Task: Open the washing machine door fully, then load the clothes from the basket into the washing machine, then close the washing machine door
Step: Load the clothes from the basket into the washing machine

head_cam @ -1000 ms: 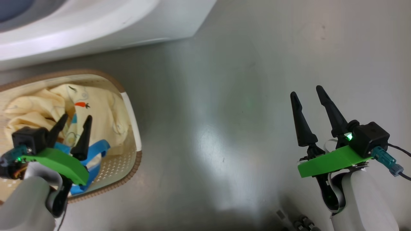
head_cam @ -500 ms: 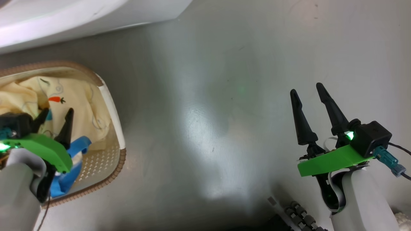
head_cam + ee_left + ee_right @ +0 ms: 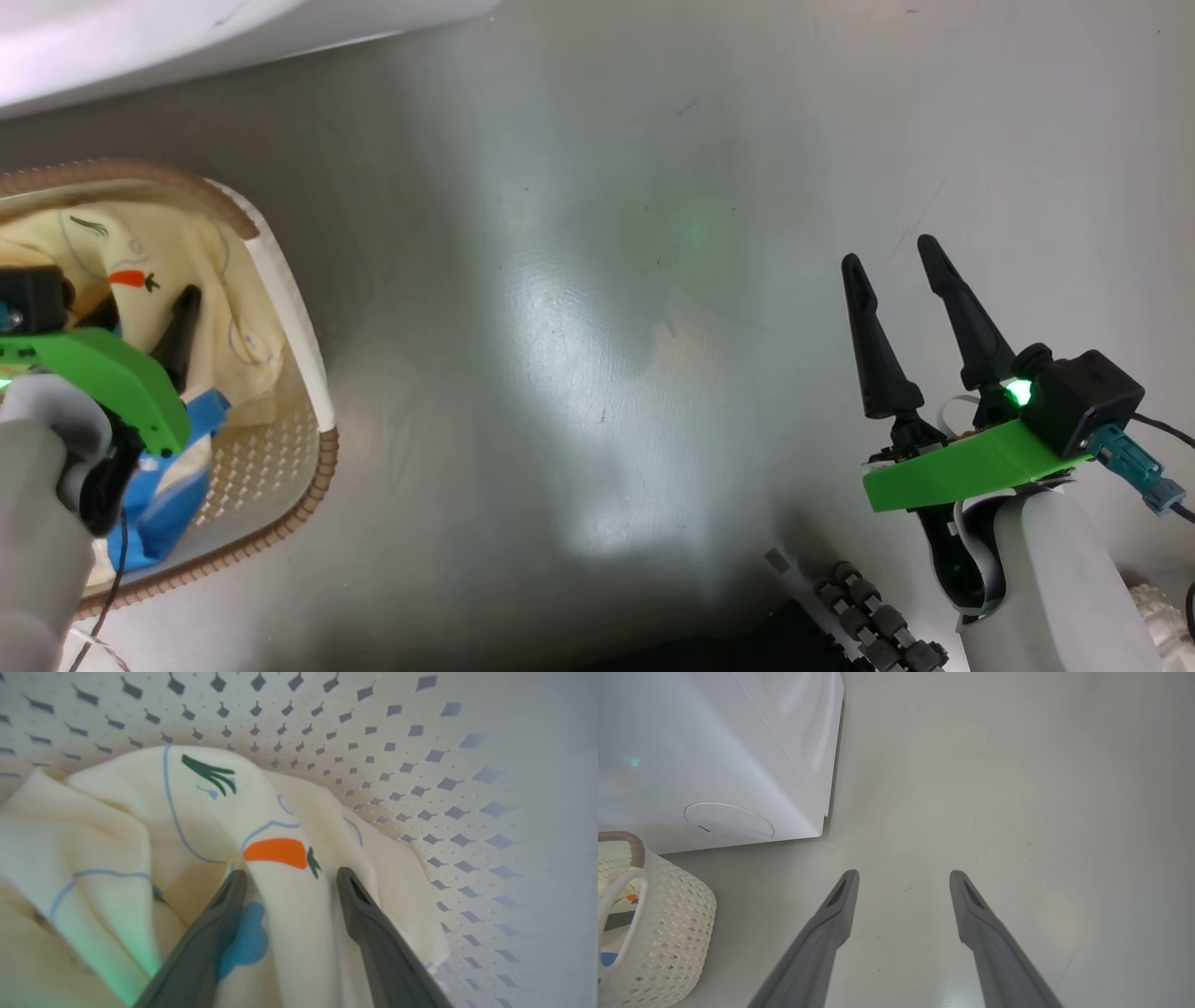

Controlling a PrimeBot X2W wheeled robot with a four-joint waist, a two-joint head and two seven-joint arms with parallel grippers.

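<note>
The basket [image 3: 319, 459], cream with a brown rim, stands on the floor at the left and holds the clothes [image 3: 229, 280], cream-yellow cloth with a carrot print and blue trim. My left gripper [image 3: 145, 308] reaches down into it, open. In the left wrist view its two fingers [image 3: 369, 924] straddle a raised fold of the clothes [image 3: 196, 826] by the carrot print, close to the perforated basket wall [image 3: 397, 765]. My right gripper [image 3: 890, 252] hangs open over bare floor, as the right wrist view [image 3: 903, 875] confirms. The washing machine [image 3: 714, 742] is white; its door is out of view.
The machine's lower front with its round flap [image 3: 728, 821] stands just behind the basket [image 3: 668, 914]. Grey shiny floor [image 3: 597, 327] lies between the two arms. My dark base with rollers [image 3: 868, 616] is at the bottom right.
The head camera has moved, so basket and machine sit further left in the picture. My left gripper has pushed further into the clothes, up beside the carrot print. The right gripper has moved down a little.
</note>
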